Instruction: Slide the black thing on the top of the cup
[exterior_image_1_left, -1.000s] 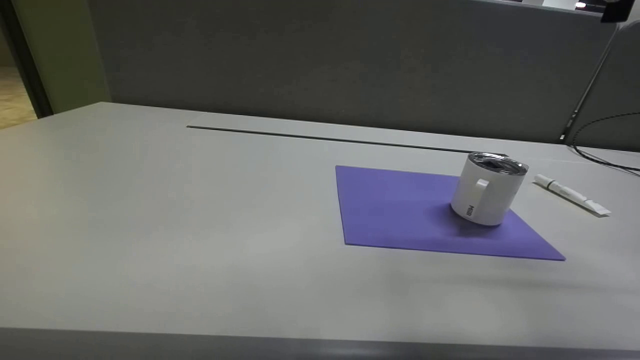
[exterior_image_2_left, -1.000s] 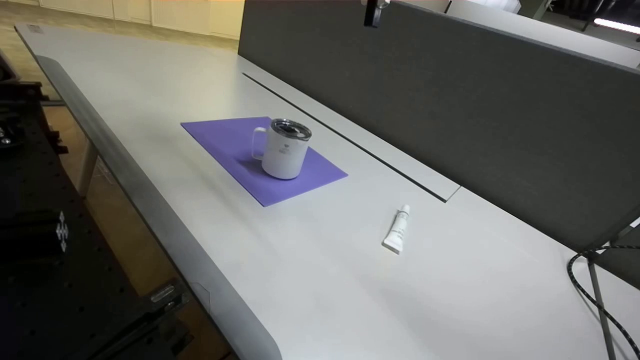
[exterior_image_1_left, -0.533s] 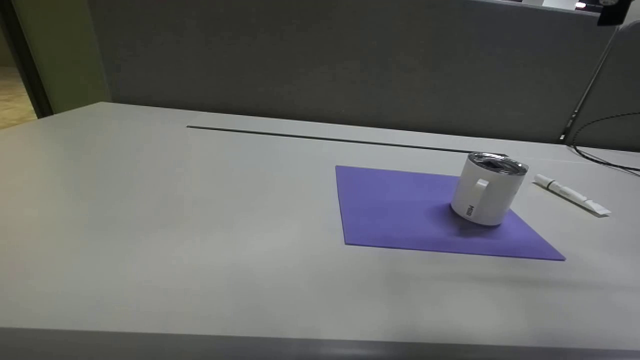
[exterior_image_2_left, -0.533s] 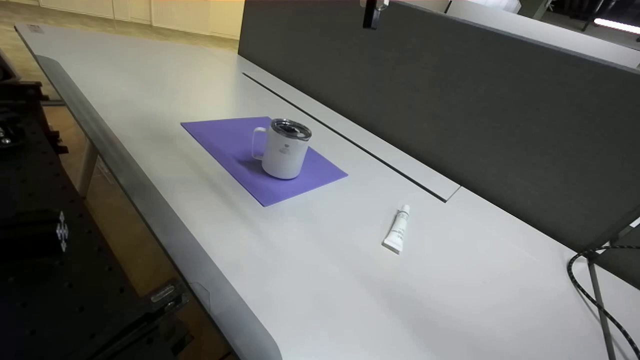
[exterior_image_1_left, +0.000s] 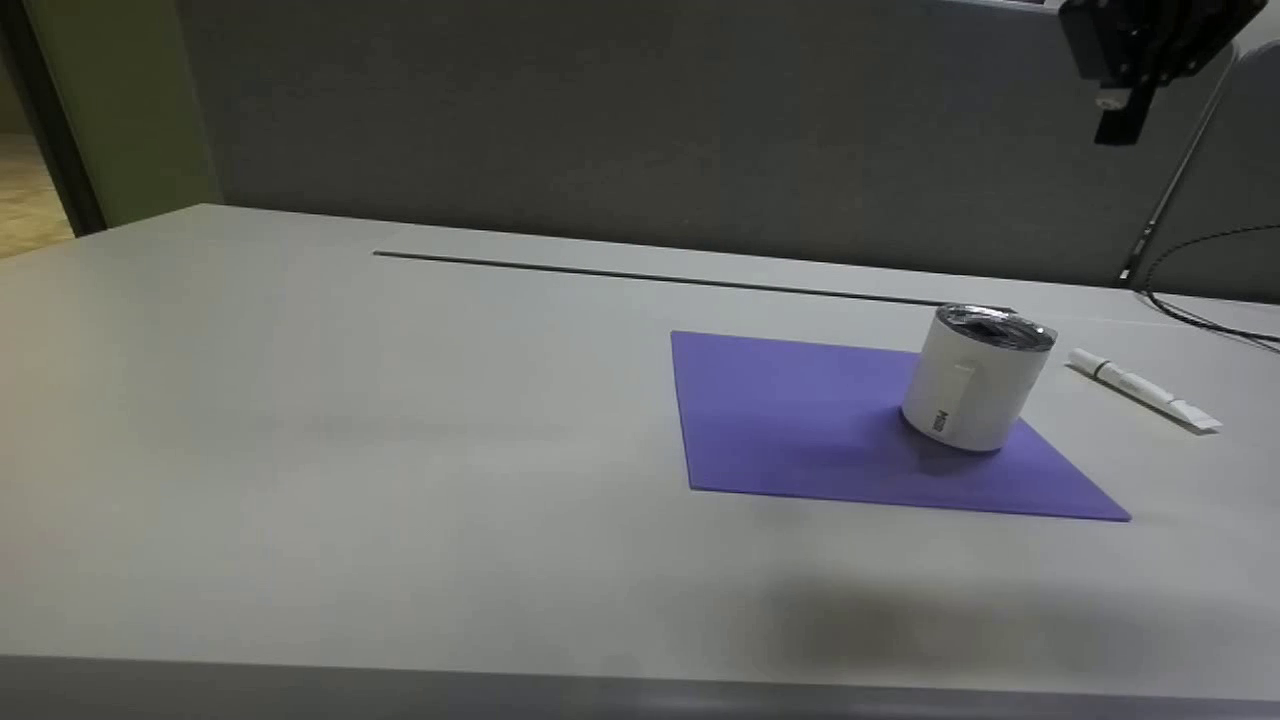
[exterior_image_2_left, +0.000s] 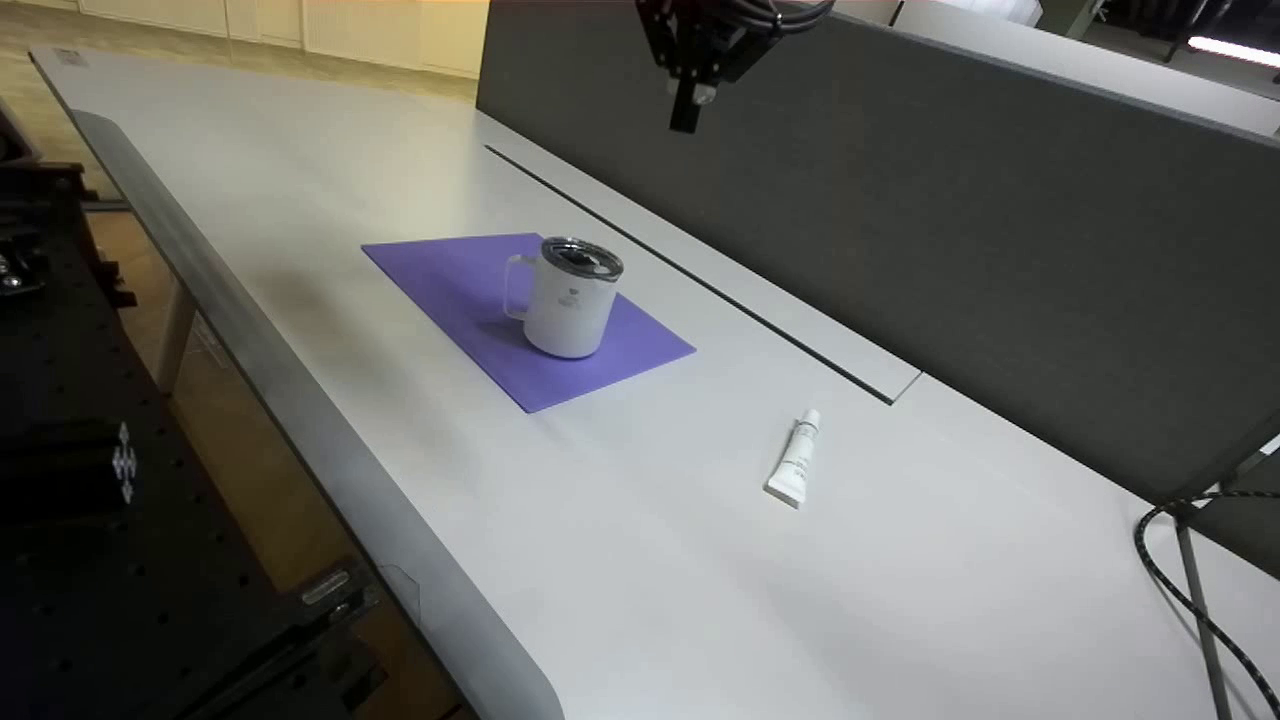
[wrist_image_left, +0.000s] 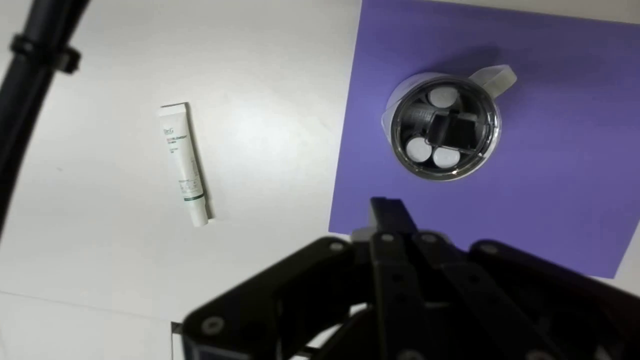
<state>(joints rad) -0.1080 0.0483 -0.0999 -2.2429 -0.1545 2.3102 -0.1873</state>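
Observation:
The white cup stands upright on a purple mat; it also shows in an exterior view and in the wrist view. Its handle and clear lid with a dark rim are visible. The black thing is a small dark slider on the lid in the wrist view; it is small and hard to make out in both exterior views. My gripper is shut and empty, in the air well above the cup and apart from it. It also shows in an exterior view and the wrist view.
A white tube lies on the table beside the mat. A dark grey partition stands along the table's back. A black cable lies at the far end. A thin dark slot runs near the partition.
My gripper has come down and moved left in both exterior views, nearer to the cup, mostly in the last half second. More of its body shows. The cup, mat and tube have not moved.

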